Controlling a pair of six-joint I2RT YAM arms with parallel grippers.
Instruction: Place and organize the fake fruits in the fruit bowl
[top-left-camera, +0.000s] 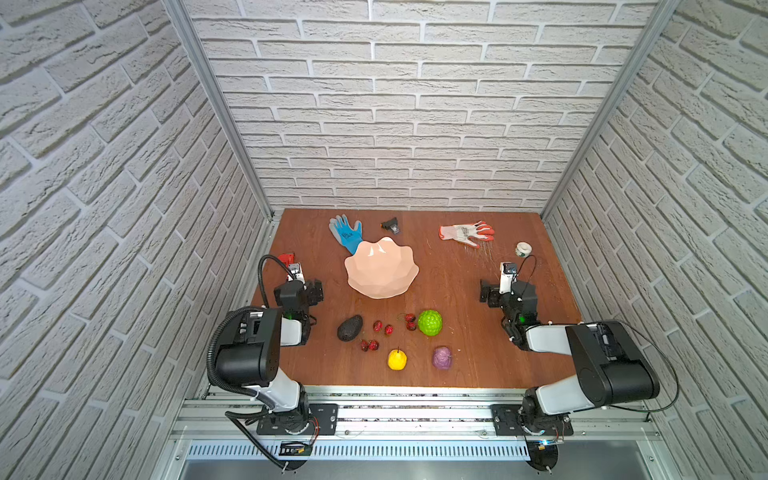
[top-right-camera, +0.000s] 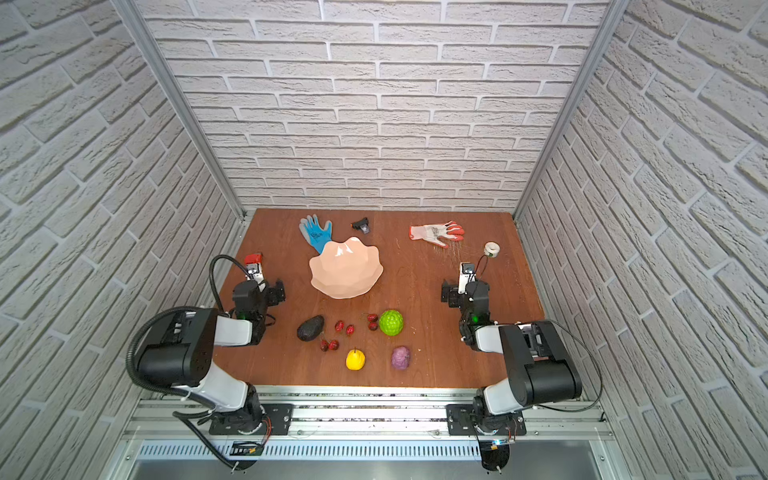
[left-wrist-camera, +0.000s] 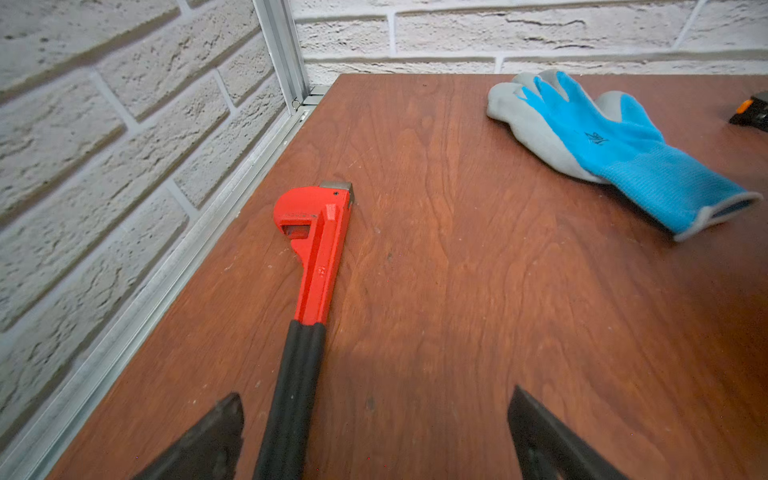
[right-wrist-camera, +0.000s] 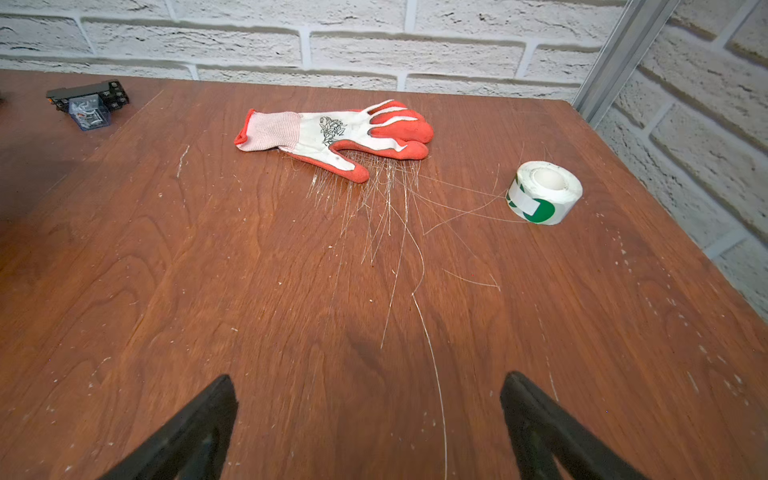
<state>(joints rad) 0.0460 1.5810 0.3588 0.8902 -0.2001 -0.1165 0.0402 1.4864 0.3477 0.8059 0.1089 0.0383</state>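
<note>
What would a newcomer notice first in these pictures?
The wide peach-pink scalloped bowl sits empty in the middle of the brown wooden table. Toward the near edge lie a bright green knobbly ball, a yellow pear-like fruit and a dark bumpy avocado. A red pipe wrench lies by the left wall.

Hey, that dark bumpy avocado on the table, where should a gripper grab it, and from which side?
Grip the dark bumpy plastic avocado across its fat middle, coming straight down. It lies on its side, long axis slanting, so close across the shorter width. The small red berries lie apart, to its right in both top views, leaving finger room. The open left gripper is nearer.
</note>
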